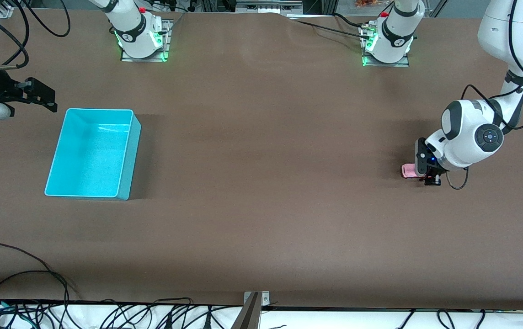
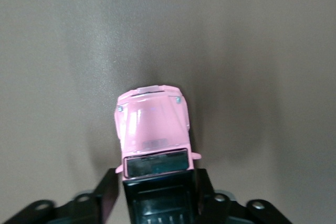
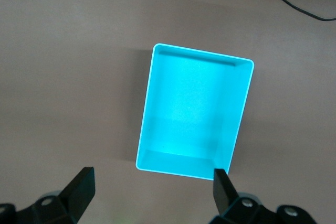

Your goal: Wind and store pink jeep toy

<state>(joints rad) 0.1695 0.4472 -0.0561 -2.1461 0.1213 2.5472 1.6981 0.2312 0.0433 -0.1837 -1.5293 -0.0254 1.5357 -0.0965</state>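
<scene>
In the front view, the pink jeep toy (image 1: 408, 170) sits on the table (image 1: 261, 219) at the left arm's end, well apart from the turquoise bin (image 1: 93, 153) at the right arm's end, so the left arm is plainly the nearer one. The left gripper (image 1: 429, 176) is down at the table, right against the jeep, whose pink nose juts out from it toward the bin. The right gripper (image 1: 37, 96) waits in the air just beside the bin. In the left wrist view, the jeep (image 2: 153, 129) has its long axis running straight out between the fingers (image 2: 107, 190), black rear end tucked in the jaws, pink bonnet pointing away; the fingers stand apart on either side of it, still closing, not yet gripping it. In the right wrist view, the bin (image 3: 194, 114) lies empty below, and the right gripper (image 3: 152, 187) is spread wide, holding nothing.
</scene>
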